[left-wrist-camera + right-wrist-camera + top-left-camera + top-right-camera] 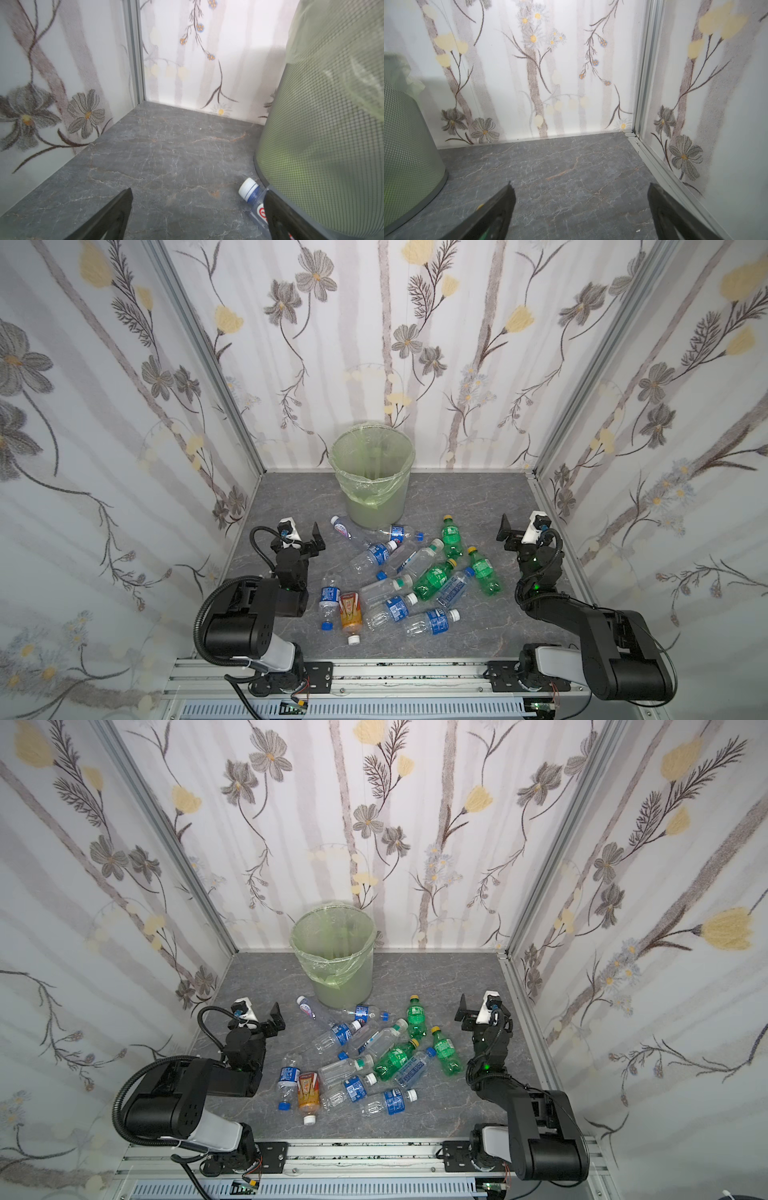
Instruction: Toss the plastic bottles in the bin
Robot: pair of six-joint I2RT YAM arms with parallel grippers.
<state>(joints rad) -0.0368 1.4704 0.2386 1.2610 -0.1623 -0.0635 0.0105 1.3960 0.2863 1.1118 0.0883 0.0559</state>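
Currently nothing is in hand. Left gripper (197, 197) and right gripper (581, 189): jaws spread wide and empty, raised on either side of the pile.

The small plastic drink bottles (434, 578) are clear with blue labels or green with yellow caps, plus an amber bottle with an orange label (351, 612). All lie on the grey marbled tabletop (478, 635). I can make out none inside the round pale-green mesh bin with thin bag liner (374, 506), which stands behind them near the back wall.

Risks, as judged:
- Bottles lie crossed and touching mid-pile, so closing on one would likely set its neighbours rolling.
- Smooth round bodies may squirt out of a pinch, and thin clear ones may buckle.
- The white-capped clear bottle (252, 193) lies just beside the bin's foot, so reaching for it could shove the light bin.
- A low or early release may strike the rim and bounce back.
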